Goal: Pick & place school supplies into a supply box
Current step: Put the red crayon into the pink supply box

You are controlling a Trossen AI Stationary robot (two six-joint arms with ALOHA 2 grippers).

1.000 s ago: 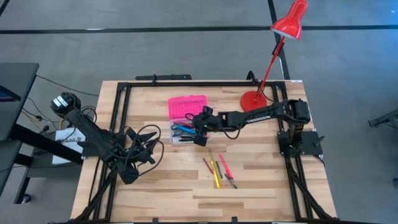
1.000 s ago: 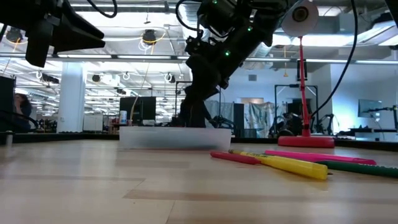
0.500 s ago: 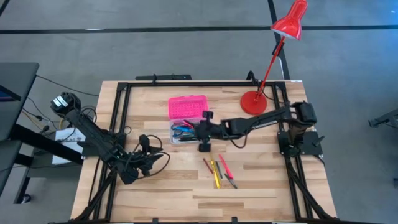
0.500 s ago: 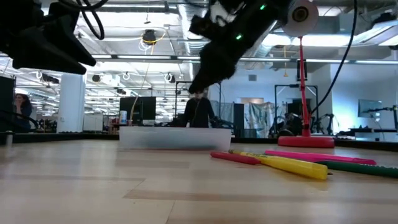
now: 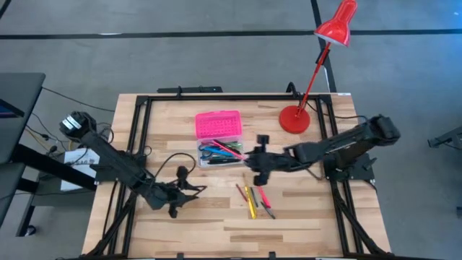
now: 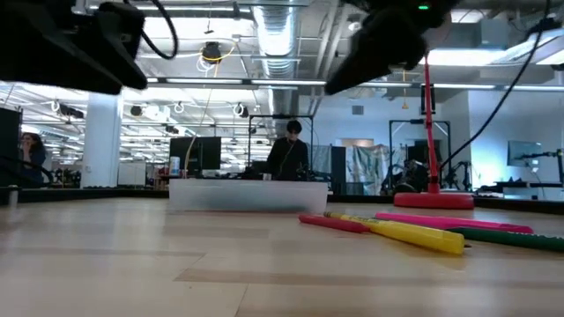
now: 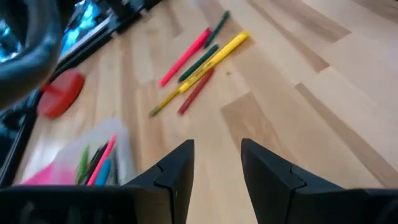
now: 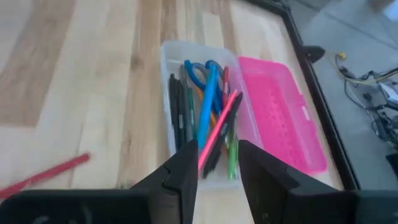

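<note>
1. The supply box base sits near the middle of the table, with its lid lying open just behind it, toward the far edge.
2. Inside the base lie several pens and the scissors.
3. The lamp base stands to the right of the box, near the far edge.
4. A loose cluster of pens and markers lies on the table in front of the box, slightly to its right.
5. The right gripper hangs just right of the box, between it and the loose cluster.
6. The left gripper is in front of the box and to its left.
</note>
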